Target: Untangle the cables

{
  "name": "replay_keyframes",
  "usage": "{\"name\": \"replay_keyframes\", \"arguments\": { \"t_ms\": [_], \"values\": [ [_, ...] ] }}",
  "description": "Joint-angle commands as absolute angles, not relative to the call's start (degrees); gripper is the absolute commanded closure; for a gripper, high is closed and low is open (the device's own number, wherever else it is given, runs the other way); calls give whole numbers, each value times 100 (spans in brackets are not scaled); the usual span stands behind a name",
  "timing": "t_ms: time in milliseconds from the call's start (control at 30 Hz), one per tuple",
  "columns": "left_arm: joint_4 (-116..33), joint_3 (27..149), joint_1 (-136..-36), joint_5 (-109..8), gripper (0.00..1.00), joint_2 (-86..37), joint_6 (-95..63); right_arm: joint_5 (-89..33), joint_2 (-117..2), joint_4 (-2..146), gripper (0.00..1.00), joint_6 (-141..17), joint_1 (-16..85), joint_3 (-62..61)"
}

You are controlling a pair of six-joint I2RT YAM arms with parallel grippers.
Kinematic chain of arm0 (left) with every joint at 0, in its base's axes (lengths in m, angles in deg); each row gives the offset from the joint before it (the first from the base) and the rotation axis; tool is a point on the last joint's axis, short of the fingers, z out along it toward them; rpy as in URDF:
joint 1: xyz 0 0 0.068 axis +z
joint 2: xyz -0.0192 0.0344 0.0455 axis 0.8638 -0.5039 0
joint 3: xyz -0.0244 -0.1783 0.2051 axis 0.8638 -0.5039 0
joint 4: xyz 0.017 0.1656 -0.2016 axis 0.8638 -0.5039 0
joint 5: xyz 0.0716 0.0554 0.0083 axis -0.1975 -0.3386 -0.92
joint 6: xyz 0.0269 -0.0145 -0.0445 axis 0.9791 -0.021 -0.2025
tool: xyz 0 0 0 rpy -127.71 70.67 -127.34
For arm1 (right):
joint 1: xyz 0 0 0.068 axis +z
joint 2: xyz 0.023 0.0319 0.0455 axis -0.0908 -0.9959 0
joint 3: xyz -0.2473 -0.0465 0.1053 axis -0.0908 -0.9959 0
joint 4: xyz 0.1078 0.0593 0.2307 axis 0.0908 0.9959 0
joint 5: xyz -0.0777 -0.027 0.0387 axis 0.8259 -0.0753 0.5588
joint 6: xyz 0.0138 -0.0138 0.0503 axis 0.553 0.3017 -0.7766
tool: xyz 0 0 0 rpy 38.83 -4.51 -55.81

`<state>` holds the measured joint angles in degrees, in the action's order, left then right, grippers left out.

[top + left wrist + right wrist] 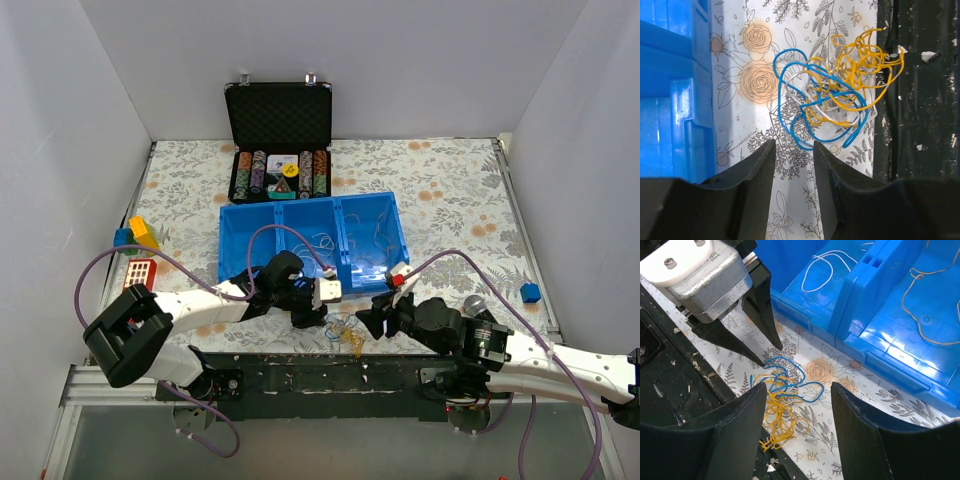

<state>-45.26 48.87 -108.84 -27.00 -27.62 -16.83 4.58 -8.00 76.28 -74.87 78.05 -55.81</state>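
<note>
Yellow, blue, pale thin cord loops clumped on floral counter, just ahead of left hand and right hand, both spread, empty.

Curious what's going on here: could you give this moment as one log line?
left end effector: open, near cables | right end effector: open, near cables | cables: tangled, ungrasped

Small clump of thin cord loops, yellow, blue and pale, tangled in one knot. Lies flat on floral worktop at near edge, between blue plastic tray and black edge strip; apart from tray. Yellow strands bunched on strip side, ends reaching strip's edge. Blue loops spread wider, toward tray side. Pale strands buried in middle. White cord loops lie loose in one tray compartment. Thin yellow cord lies in next compartment.
</note>
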Motion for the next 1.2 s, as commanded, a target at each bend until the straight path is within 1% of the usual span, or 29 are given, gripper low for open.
{"name": "replay_keyframes", "arguments": {
  "t_ms": [0, 133, 267, 333, 433, 600, 800, 933, 1033, 1167],
  "values": [
    [-4837, 5083, -10887, -2165, 63, -2770, -1369, 470, -822, 7333, 38, -7442, 7816, -5437],
    [-5752, 5277, -10878, -1830, 60, -2761, -666, 487, -840, 7316, 38, -7406, 7816, -5437],
    [-5983, 5260, -10887, -1864, 59, -2822, -471, 487, -945, 7385, 38, -7214, 7816, -5324],
    [-5852, 5259, -10878, -1908, 59, -2857, -356, 505, -989, 7482, 38, -7160, 7816, -5235],
    [-5071, 5172, -10887, -2241, 61, -2884, -900, 496, -981, 7500, 38, -7125, 7816, -5209],
    [-4166, 5119, -10887, -2874, 62, -2980, -1279, 470, -963, 7491, 39, -7108, 7816, -5191],
    [-4260, 5101, -10878, -2919, 63, -2945, -1306, 443, -972, 7439, 39, -7116, 7816, -5244],
    [-4155, 5101, -10878, -2788, 67, -3016, -1446, 435, -1033, 7403, 39, -7099, 7816, -5235],
    [-4102, 5127, -10878, -2638, 74, -3077, -1455, 443, -1077, 7404, 39, -7090, 7816, -5209],
    [-4102, 5110, -10887, -2471, 78, -3156, -1385, 470, -1068, 7395, 39, -7081, 7824, -5218]
  ]
}}
